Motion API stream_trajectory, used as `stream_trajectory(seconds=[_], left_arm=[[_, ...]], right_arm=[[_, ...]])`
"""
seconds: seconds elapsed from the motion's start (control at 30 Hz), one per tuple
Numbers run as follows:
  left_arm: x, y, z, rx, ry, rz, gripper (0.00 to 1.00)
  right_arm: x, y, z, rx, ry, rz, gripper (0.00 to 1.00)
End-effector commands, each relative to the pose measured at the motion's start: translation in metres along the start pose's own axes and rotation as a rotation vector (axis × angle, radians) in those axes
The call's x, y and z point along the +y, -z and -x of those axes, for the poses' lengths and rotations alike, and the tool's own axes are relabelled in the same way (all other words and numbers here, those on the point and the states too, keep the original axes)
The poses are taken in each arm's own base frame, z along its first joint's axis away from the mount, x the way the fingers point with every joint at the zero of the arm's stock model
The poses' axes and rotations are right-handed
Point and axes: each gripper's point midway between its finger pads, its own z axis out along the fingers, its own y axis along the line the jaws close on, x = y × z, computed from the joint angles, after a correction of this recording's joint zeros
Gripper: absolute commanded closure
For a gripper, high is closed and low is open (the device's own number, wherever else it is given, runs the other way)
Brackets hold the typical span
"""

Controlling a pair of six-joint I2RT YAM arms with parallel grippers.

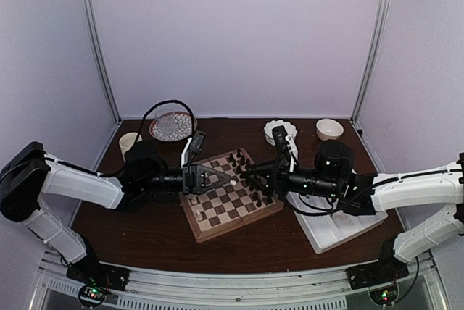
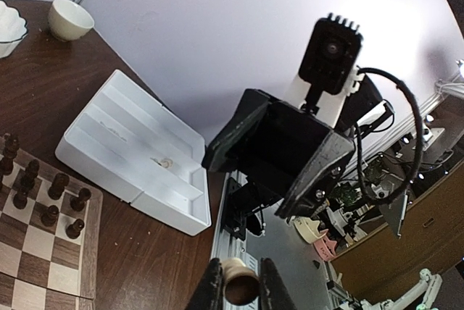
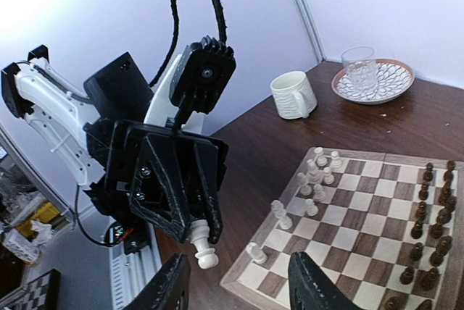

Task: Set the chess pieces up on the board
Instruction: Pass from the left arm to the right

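The board (image 1: 233, 195) lies mid-table, seen too in the right wrist view (image 3: 362, 245). Cream-white chess pieces (image 3: 317, 174) stand along its near-left edge, with dark pieces (image 3: 428, 205) along the opposite side. My left gripper (image 2: 238, 286) is shut on one white chess piece (image 3: 204, 248), whose far end sticks out past the fingertips; in the top view this gripper (image 1: 217, 178) hovers over the board's left part. My right gripper (image 3: 239, 288) faces it, open, its fingers (image 3: 171, 285) wide apart and clear of the piece. In the top view the right gripper (image 1: 250, 172) is above the board's middle.
A white tray (image 1: 341, 229) lies right of the board, with one small piece (image 2: 165, 164) in it. A mug (image 1: 129, 141) and a plate with a glass (image 1: 172, 125) stand at the back left, and two white bowls (image 1: 280, 130) (image 1: 329, 129) at the back right.
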Motion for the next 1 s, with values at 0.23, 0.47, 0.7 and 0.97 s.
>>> stream_trajectory(seconds=[0.23, 0.47, 0.7, 0.97], left_arm=[[-0.034, 0.017, 0.022, -0.131, -0.132, -0.089, 0.9], [-0.039, 0.019, 0.023, -0.163, -0.127, -0.141, 0.92], [-0.037, 0.018, 0.021, -0.152, -0.114, -0.139, 0.92], [-0.035, 0.018, 0.02, -0.149, -0.108, -0.136, 0.92]], right_arm=[[0.046, -0.012, 0.014, -0.035, -0.19, 0.302, 0.49], [0.058, -0.023, 0.009, -0.019, -0.182, 0.337, 0.54], [0.061, -0.03, 0.01, -0.029, -0.196, 0.351, 0.62], [0.058, -0.032, 0.013, -0.044, -0.203, 0.338, 0.81]])
